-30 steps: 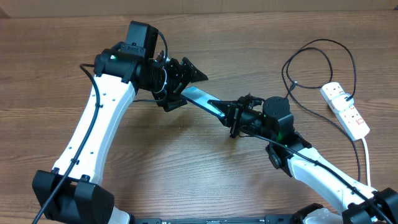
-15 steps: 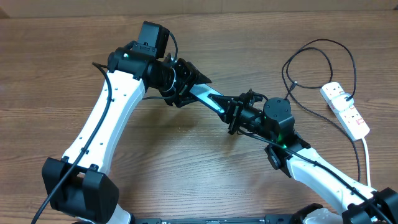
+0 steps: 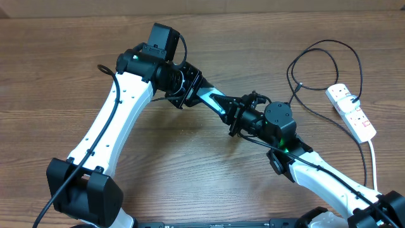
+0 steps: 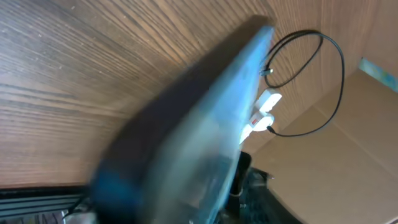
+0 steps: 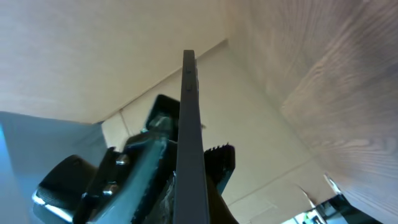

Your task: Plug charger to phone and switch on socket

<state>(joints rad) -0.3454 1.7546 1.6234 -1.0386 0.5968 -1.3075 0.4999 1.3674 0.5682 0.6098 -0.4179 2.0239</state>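
Note:
The phone (image 3: pixel 212 101) hangs above the table, tilted, between my two grippers. My right gripper (image 3: pixel 235 117) is shut on its near end. In the right wrist view the phone (image 5: pixel 189 137) shows edge-on as a dark bar with a serrated finger (image 5: pixel 221 160) pressed against it. My left gripper (image 3: pixel 193 90) stands around the far end. The left wrist view shows the phone (image 4: pixel 211 124) as a blue blur that hides the jaws. The charger (image 3: pixel 329 43) loops on the table at right, its small plug (image 3: pixel 299 84) lying loose. The socket (image 3: pixel 352 111) lies at the right edge.
A thick white cord (image 3: pixel 373 158) runs from the socket toward the front. In the left wrist view the socket (image 4: pixel 260 109) and the charger loop (image 4: pixel 333 68) lie past the phone's tip, in front of a cardboard wall (image 4: pixel 367 137). Bare wood table (image 3: pixel 50 76) lies at left.
My left arm has swung right onto the phone's far end, its jaws narrowing around it. The right gripper, still holding the phone, has risen slightly.

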